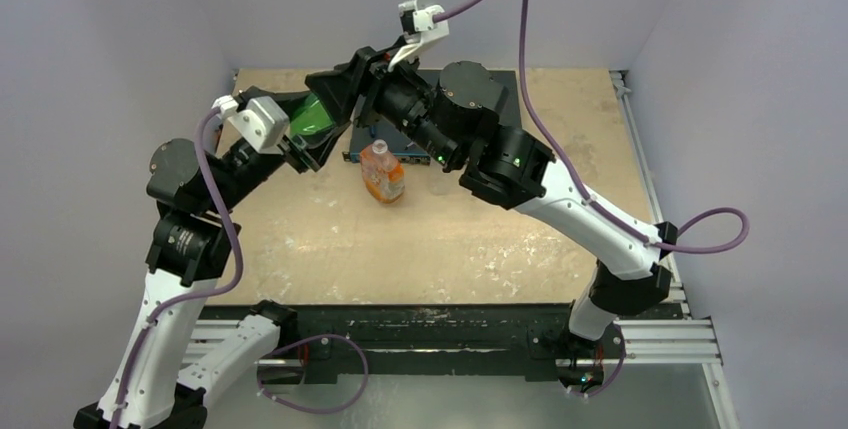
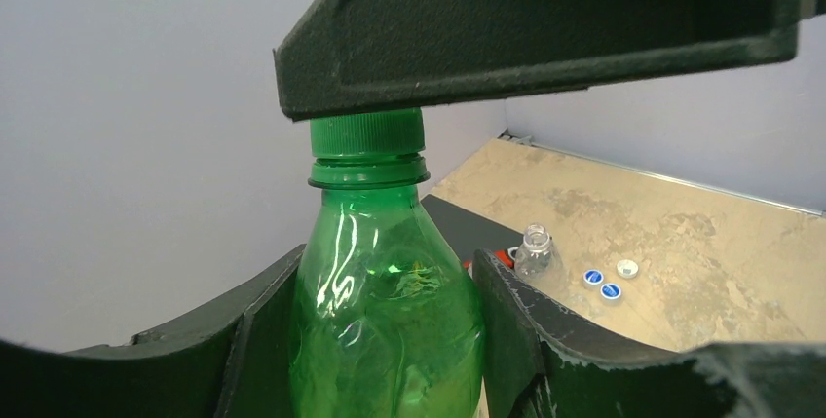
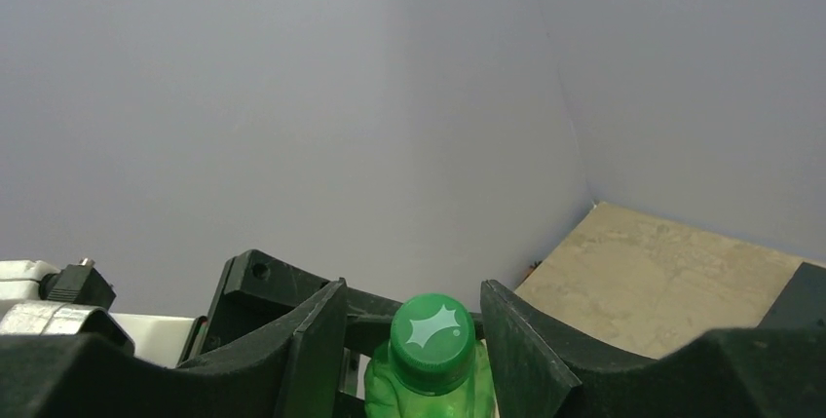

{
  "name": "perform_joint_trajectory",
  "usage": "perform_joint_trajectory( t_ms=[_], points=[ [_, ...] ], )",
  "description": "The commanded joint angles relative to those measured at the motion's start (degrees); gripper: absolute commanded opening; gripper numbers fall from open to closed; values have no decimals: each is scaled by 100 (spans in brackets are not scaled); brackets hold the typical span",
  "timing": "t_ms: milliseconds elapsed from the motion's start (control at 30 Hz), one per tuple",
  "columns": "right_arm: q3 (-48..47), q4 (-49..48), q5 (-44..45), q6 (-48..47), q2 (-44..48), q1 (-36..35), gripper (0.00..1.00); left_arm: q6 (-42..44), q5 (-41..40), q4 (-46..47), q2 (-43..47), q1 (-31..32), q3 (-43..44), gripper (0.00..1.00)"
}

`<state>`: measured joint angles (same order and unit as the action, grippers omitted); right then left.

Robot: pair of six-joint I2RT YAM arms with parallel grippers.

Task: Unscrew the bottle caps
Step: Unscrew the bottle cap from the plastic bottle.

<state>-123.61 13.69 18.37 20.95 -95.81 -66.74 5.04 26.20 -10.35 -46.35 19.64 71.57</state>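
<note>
My left gripper [image 2: 385, 286] is shut on the body of the green bottle [image 2: 380, 340] and holds it up off the table, as the top view [image 1: 318, 117] also shows. Its green cap [image 2: 368, 135] is on the neck. My right gripper [image 3: 414, 316] is open, with its jaws on either side of the green cap [image 3: 431, 335] and a gap on each side. One right finger [image 2: 545, 28] spans the left wrist view above the cap. A clear bottle [image 2: 535, 250] stands uncapped on the table. Three white caps [image 2: 611, 290] lie beside it. The squat orange-label bottle [image 1: 382, 174] stands mid-table.
A dark flat device [image 2: 468, 228] lies at the back of the wooden table [image 1: 330, 239], behind the orange-label bottle. Grey walls close in the back and both sides. Purple cables loop from both arms.
</note>
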Motion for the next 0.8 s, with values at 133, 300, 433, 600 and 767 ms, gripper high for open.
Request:
perform_joint_trajectory(
  t_ms=[133,300,433,600,767],
  points=[
    [-100,-175,96,124,-88,-6,59,-159,98,252,96,-21,191,0],
    [116,-468,45,121,45,-6,43,-170,122,226,103,-21,174,0],
    [267,-626,28,91,158,-5,18,-181,162,209,125,-21,143,0],
    [418,-770,-98,-53,345,1,0,-312,361,204,135,-22,118,0],
    [992,-1487,-1656,-265,946,360,0,-1151,1390,486,124,-26,153,0]
  ],
)
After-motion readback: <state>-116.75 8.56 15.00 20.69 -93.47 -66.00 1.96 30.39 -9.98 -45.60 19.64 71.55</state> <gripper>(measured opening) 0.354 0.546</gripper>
